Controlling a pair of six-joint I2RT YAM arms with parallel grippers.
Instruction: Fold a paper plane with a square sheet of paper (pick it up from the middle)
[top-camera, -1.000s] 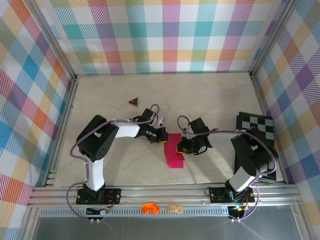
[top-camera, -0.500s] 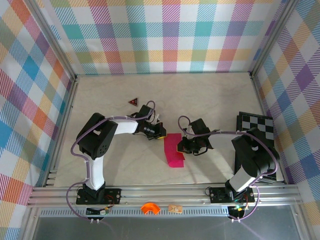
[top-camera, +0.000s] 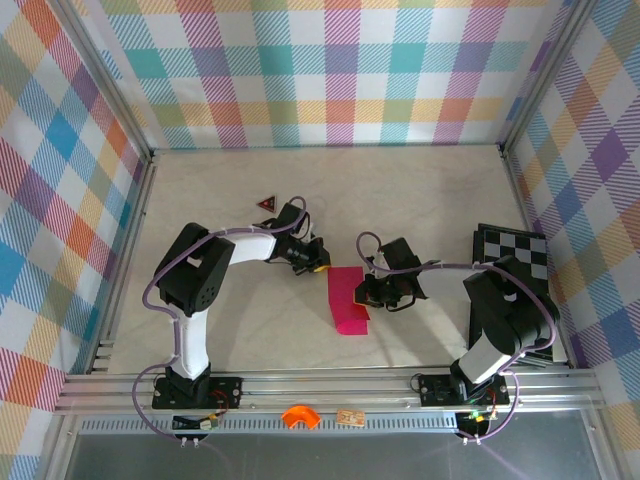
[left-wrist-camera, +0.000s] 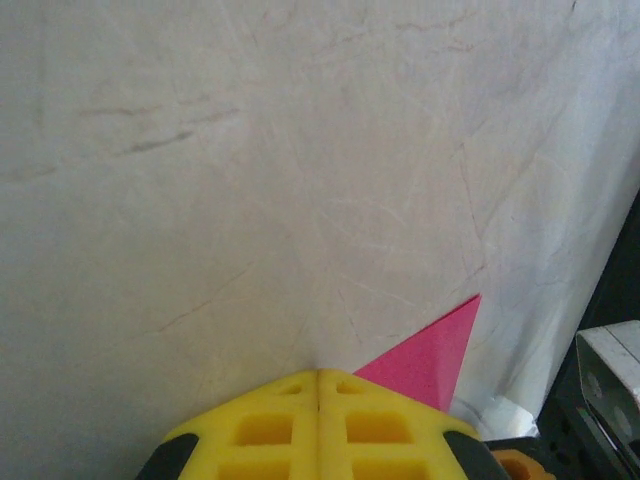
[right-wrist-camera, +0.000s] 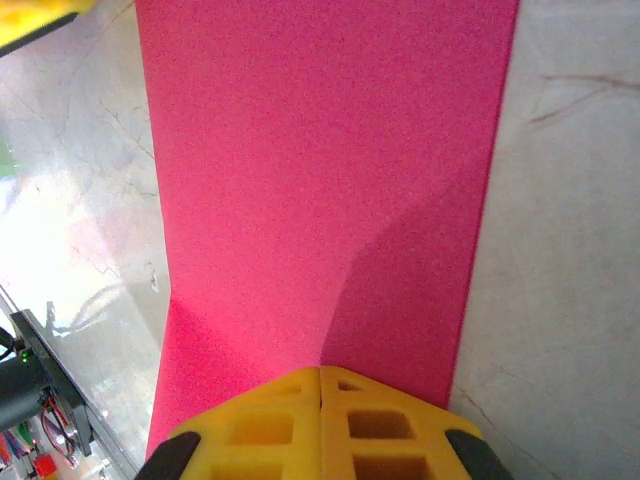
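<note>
The magenta-pink sheet of paper (top-camera: 348, 300) lies on the table as a narrow folded strip between the two arms. My right gripper (top-camera: 369, 292) is shut, and its yellow fingertips (right-wrist-camera: 345, 395) rest on the strip's right edge, with the paper (right-wrist-camera: 320, 150) stretching away in front of them. My left gripper (top-camera: 318, 266) is shut too. It sits just up and left of the strip's top corner, apart from it. In the left wrist view a pink corner (left-wrist-camera: 435, 350) pokes out beside the closed gripper (left-wrist-camera: 320, 375).
A tiny dark red triangle (top-camera: 266, 204) lies behind the left arm. A black-and-white checkerboard (top-camera: 515, 250) sits at the right wall. An orange piece (top-camera: 298, 415) rests on the front rail. Plaid walls enclose the table.
My left gripper has drawn back up and left from the paper's top corner. The right gripper and the paper have stayed put.
</note>
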